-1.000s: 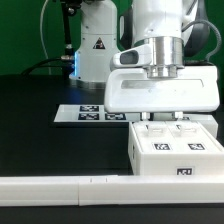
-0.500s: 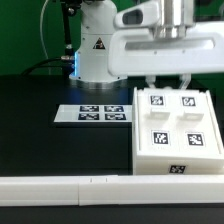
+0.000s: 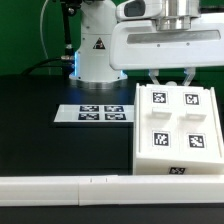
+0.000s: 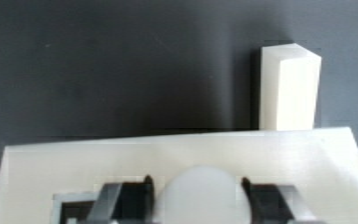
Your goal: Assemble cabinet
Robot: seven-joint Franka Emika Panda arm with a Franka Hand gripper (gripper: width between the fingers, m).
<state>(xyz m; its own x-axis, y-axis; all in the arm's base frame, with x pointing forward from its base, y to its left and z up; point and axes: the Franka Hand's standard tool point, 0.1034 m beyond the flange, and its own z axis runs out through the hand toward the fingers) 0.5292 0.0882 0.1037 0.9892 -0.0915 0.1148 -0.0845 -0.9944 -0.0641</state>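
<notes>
The cabinet (image 3: 172, 128) stands on the black tabletop (image 3: 40, 140) at the exterior view's right. It is a white box with four square tags (image 3: 158, 99) on its upper face and one more, the front tag (image 3: 181, 170), low on its near side. Its insides are hidden, and its base is tipped up at the far edge. My pincer (image 3: 170, 80) meets the box at its far edge, and my broad white hand above it blocks whatever lies behind. In the wrist view the cabinet (image 4: 87, 165) is a blurred pale slab. My two dark fingers (image 4: 126, 200) are clenched on a rounded white nub (image 4: 201, 190) of it that fills the gap between them. Their rear ends run off the picture, and the nub is too soft to identify. Past the slab a white bar (image 4: 291, 85) lies on the dark surface with one end hidden behind the cabinet; I cannot tell whether it is the rail. The marker board (image 3: 95, 113) lies just beside the cabinet on the exterior view's left. The long white rail (image 3: 60, 188) crosses the foreground and is cut off at both sides.
</notes>
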